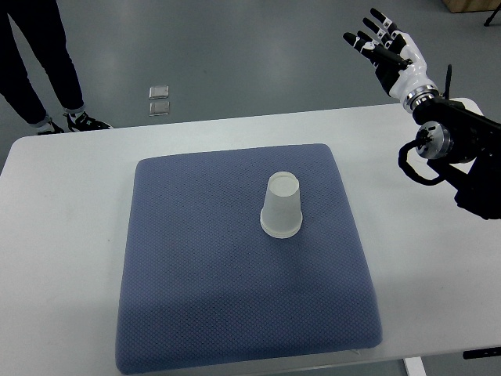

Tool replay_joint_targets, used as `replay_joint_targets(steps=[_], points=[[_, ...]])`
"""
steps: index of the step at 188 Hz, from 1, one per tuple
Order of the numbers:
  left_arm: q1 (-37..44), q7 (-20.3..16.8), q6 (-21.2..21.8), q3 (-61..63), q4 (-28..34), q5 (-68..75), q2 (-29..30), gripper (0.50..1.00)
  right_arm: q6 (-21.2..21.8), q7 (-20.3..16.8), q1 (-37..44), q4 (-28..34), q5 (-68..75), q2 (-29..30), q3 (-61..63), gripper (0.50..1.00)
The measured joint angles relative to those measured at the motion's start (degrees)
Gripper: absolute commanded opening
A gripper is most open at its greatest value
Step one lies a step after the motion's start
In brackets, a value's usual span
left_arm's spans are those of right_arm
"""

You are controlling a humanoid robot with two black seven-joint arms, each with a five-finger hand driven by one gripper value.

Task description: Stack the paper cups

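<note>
A white paper cup (282,206) stands upside down near the middle of the blue-grey cushion (196,298). It looks like a single stack; how many cups it holds I cannot tell. My right hand (381,41) is raised high at the upper right, beyond the table's far edge and far from the cup. Its fingers are spread and hold nothing. My left arm does not show.
The cushion lies on a white table (63,235). A person's legs and shoes (47,86) stand on the floor at the upper left. Two small square plates (159,99) lie on the floor behind the table.
</note>
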Motion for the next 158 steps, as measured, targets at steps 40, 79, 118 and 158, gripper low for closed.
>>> replay_joint_targets(steps=[40, 79, 118, 158], points=[[0.0, 0.0, 0.0, 0.0, 0.0, 0.0, 0.0, 1.0, 0.5, 0.1, -5.1, 0.0, 0.0, 1.5, 5.1, 0.915], [0.0, 0.0, 0.0, 0.0, 0.0, 0.0, 0.0, 1.0, 0.4, 0.6, -7.5, 0.1, 0.2, 2.7, 6.6, 0.915], [0.0, 0.0, 0.0, 0.0, 0.0, 0.0, 0.0, 1.0, 0.6, 1.0, -8.5, 0.1, -0.7, 4.5, 7.7, 0.915], [0.0, 0.0, 0.0, 0.0, 0.0, 0.0, 0.0, 1.0, 0.6, 1.0, -8.4, 0.0, -0.7, 4.5, 7.8, 0.915]])
